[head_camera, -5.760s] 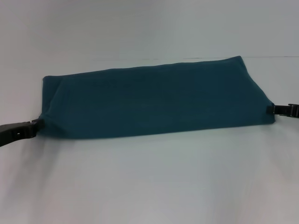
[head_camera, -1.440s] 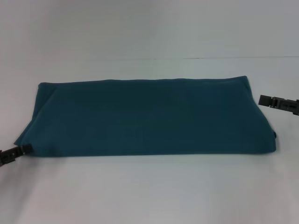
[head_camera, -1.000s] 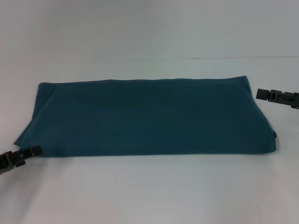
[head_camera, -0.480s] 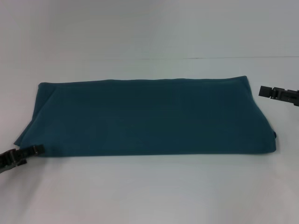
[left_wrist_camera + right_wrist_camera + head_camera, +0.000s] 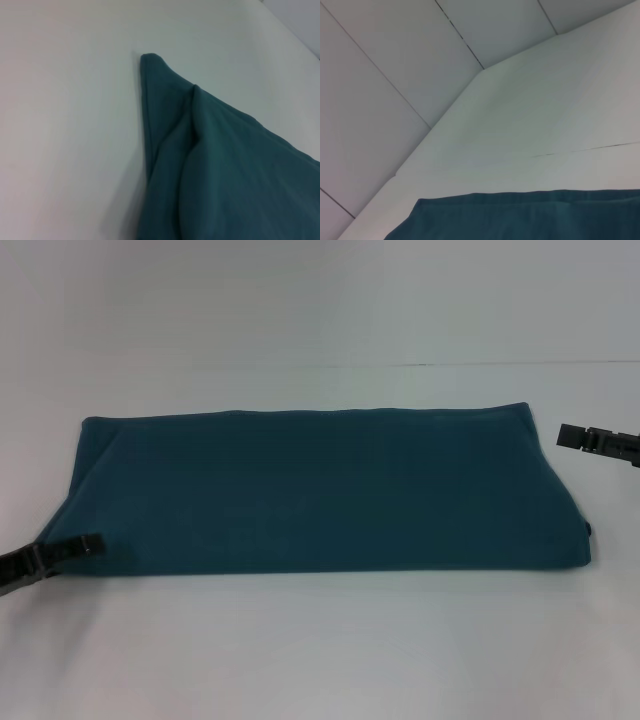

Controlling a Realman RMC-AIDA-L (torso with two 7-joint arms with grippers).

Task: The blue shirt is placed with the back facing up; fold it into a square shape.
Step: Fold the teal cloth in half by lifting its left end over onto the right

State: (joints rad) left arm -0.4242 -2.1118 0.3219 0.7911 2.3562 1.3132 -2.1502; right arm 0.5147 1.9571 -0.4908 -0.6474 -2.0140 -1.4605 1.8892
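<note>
The blue shirt [image 5: 320, 490] lies flat on the white table [image 5: 320, 640] as a long folded rectangle, plain side up, no lettering showing. My left gripper [image 5: 98, 542] is low at the left, its tip over the shirt's near-left corner. The left wrist view shows the layered far-left corner of the shirt [image 5: 225, 165] close up. My right gripper [image 5: 560, 435] hovers just right of the shirt's far-right corner, apart from the cloth. The right wrist view shows the shirt's far edge [image 5: 530, 215] at the bottom.
A thin seam [image 5: 450, 364] runs across the table behind the shirt. Panelled walls [image 5: 395, 75] rise beyond the table's far side. Bare table surface lies in front of and behind the shirt.
The shirt, first held taut at both ends, now lies flat and still. My left gripper has slid inward and down onto the near-left corner. My right gripper has risen and moved aside.
</note>
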